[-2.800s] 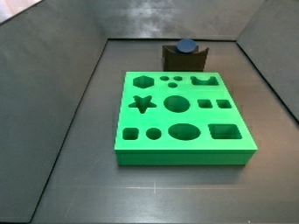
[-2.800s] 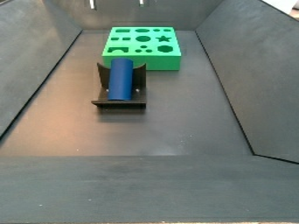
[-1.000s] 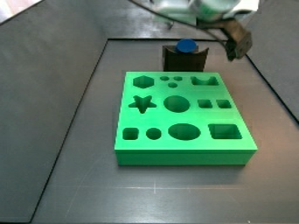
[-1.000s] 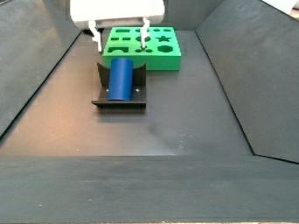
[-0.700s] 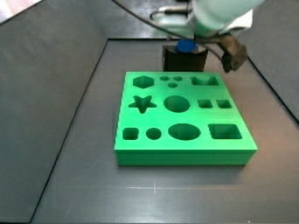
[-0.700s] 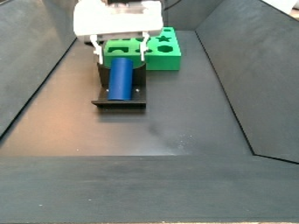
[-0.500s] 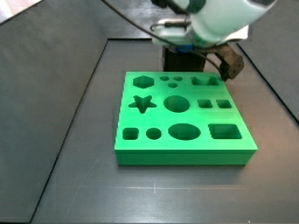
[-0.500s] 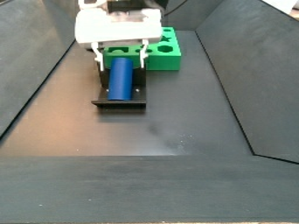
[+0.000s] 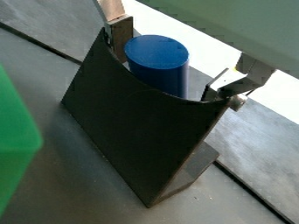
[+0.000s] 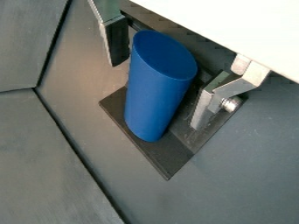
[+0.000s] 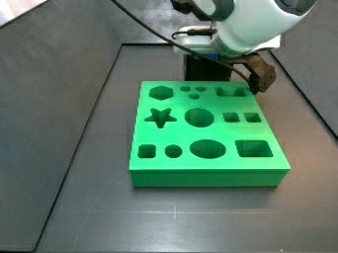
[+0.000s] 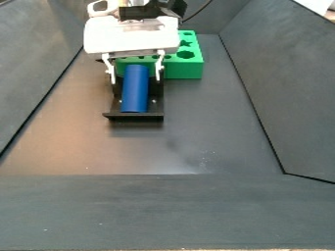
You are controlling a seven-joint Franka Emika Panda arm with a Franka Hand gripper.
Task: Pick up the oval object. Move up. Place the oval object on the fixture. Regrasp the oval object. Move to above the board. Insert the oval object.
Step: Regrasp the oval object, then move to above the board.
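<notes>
The oval object (image 12: 132, 86) lay in the fixture (image 12: 155, 102), a blue peg cradled lengthwise in the curved notch, w/ the fixture standing just behind the board (image 11: 209, 133) on the dark floor. That cradle looked like the reason for the placement: it held the peg at a known angle so it could be regrasped in a better orientation for insertion. The gripper (image 12: 131, 65) sat low over the fixture's far end, its fingers (image 10: 216, 98) straddling the peg, one each side. Jaws were wide, not clamped: in both wrist views a gap showed between each pad and the blue surface, so peg rested on the fixture alone, not held. In a wrist view the peg's rounded end (image 9: 156, 55) stood proud of the fixture's upright plate, between the two silver plates. Judged step: regrasp, approach done or nearly, closing not yet begun. Vs 2.8 s ago, when no arm was in either side view and the peg lay alone in the notch, the gripper had come in from above and descended over approx the last sec to finger level w/ the peg. Peg and fixture appeared unmoved across the frames; board likewise. In a side view the arm's white body (image 11: 258, 22) hid part of the fixture.
</notes>
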